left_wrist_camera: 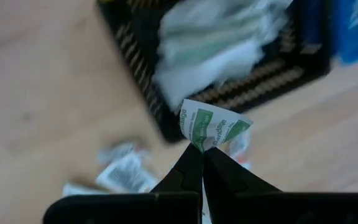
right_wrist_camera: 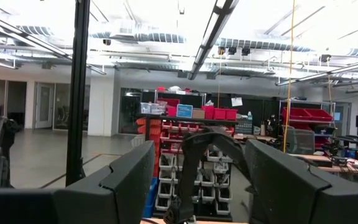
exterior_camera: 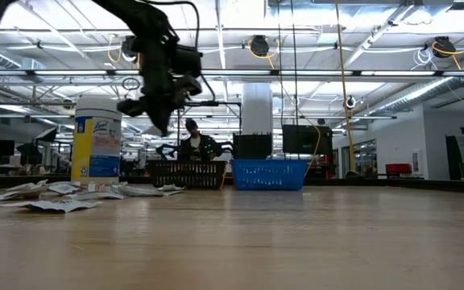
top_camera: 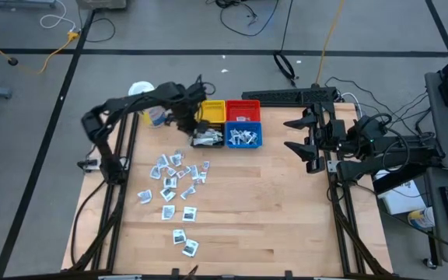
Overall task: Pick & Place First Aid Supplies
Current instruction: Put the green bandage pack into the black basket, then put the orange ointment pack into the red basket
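My left gripper [top_camera: 183,120] hangs above the table beside the black bin [top_camera: 207,138], shut on one small white packet with green print [left_wrist_camera: 215,126]. The black bin [left_wrist_camera: 143,68] holds a heap of white packets [left_wrist_camera: 216,43]. Several more first aid supplies [top_camera: 176,180] lie flat and scattered on the wood toward the near edge. The low view shows the left gripper [exterior_camera: 159,119] well above the table top. My right gripper [top_camera: 307,137] waits raised at the right side, open, its fingers [right_wrist_camera: 129,180] wide apart with nothing between them. My left gripper pinches the packet by one edge [left_wrist_camera: 202,142] between its two fingertips. The fingers come steeply from above, pointing down. The rest of the packet sticks out past the tips, slightly curled, lifted clear of the table and the bin.
Yellow [top_camera: 212,111], red [top_camera: 243,110] and blue [top_camera: 244,137] bins adjoin the black one in a square block. The blue bin holds white packets. A white-lidded jar [exterior_camera: 97,141] stands at the far left. Bare wood lies to the right and near.
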